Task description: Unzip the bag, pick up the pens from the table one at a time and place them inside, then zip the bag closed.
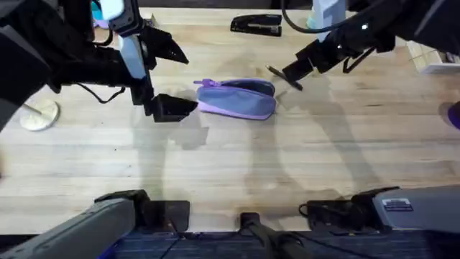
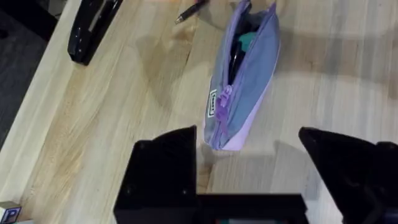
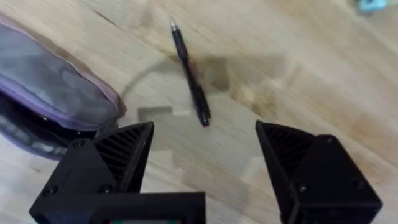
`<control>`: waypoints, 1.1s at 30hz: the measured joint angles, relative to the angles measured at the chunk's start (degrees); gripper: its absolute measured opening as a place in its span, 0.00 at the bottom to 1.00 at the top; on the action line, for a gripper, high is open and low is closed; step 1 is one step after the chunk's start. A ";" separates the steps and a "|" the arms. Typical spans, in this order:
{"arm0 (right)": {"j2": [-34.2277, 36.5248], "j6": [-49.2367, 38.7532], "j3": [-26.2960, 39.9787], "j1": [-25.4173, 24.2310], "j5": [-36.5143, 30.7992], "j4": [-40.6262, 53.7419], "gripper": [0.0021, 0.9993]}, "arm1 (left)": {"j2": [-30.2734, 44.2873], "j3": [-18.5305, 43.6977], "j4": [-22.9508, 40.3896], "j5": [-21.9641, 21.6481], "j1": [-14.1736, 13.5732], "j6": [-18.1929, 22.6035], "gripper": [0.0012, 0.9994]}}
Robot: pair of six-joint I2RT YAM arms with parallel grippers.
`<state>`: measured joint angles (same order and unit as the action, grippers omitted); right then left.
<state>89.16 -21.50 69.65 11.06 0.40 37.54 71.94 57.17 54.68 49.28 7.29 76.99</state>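
Lavender fabric bag [image 1: 237,98] lies unzipped on the wooden table [image 1: 230,165]. Just beside its far end rests a black pen [image 3: 189,73]. Right gripper [image 3: 205,146] hovers over the pen, jaws wide, empty. Left gripper [image 1: 167,78] hangs near the bag's zipper-pull end, wide open, empty.

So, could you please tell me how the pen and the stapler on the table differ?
The pen is a slim stick, while the stapler is bulky and hinged. The pen lies right beside the open bag, between it and the right tool; the stapler sits farther off, near the table's far edge. The pen has a lighter tip; the stapler looks black all over. Both are mostly black and lie flat, untouched.
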 joint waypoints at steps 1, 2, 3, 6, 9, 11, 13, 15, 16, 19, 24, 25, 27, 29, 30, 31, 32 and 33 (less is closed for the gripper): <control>0.85 0.00 0.00 -0.40 0.84 -0.15 1.00 | 0.00 0.00 0.00 0.00 0.00 0.00 0.99; 1.76 0.01 0.00 -0.77 1.71 -0.47 1.00 | 0.00 0.00 0.00 0.00 0.00 0.00 0.99; 2.58 0.04 0.00 -1.10 2.42 -0.89 1.00 | 0.00 0.00 0.00 -0.02 0.00 0.00 0.99; 5.25 0.26 0.00 -1.97 3.84 -2.37 1.00 | 0.00 0.00 0.00 0.00 0.00 0.00 0.99; 8.02 0.35 0.00 -2.52 4.49 -4.28 1.00 | 0.00 0.00 0.00 -0.02 0.00 0.00 0.99; 9.61 0.44 0.00 -2.71 4.82 -5.66 1.00 | 0.00 0.00 0.00 0.00 0.00 0.00 0.99; 11.09 0.46 0.00 -2.72 5.01 -6.98 1.00 | 0.00 0.00 0.00 0.00 0.00 -0.02 0.99; 12.25 0.44 0.00 -2.72 5.09 -8.12 1.00 | -0.01 0.00 0.01 0.00 0.00 0.00 0.99; 12.72 0.44 0.00 -2.72 5.18 -8.43 1.00 | 0.00 0.00 0.00 0.00 0.00 0.00 0.99; 14.00 0.57 0.00 -2.72 5.23 -8.96 1.00 | 0.00 0.00 0.00 0.00 0.00 0.00 0.99; 16.56 2.42 0.02 -2.72 5.54 -9.31 1.00 | 0.00 0.00 0.00 0.00 0.00 0.00 0.99; 17.20 2.60 0.09 -2.72 5.41 -9.43 1.00 | 0.00 0.00 0.00 0.00 0.00 0.00 0.99; 17.69 3.15 0.90 -2.72 5.55 -9.35 1.00 | 0.00 0.00 0.00 -0.02 0.00 0.00 0.99; 18.17 3.29 1.42 -2.72 5.50 -9.20 0.98 | 0.00 0.00 0.00 0.00 0.00 -0.01 0.99; 18.38 3.47 1.61 -2.72 5.32 -9.24 0.93 | 0.00 0.00 0.02 -0.02 0.00 0.00 0.99; 18.53 3.47 1.80 -2.73 5.03 -9.30 0.86 | 0.00 0.00 0.02 0.00 0.00 0.00 0.99; 18.73 3.53 1.98 -2.96 4.76 -9.46 0.76 | 0.00 0.00 0.00 0.00 0.00 0.00 0.99; 18.86 3.55 2.13 -3.15 4.60 -9.61 0.68 | 0.00 0.00 0.02 -0.02 0.00 0.00 0.99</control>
<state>108.03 -17.95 71.78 7.91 5.01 27.93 71.94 57.17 54.70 49.26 7.29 76.99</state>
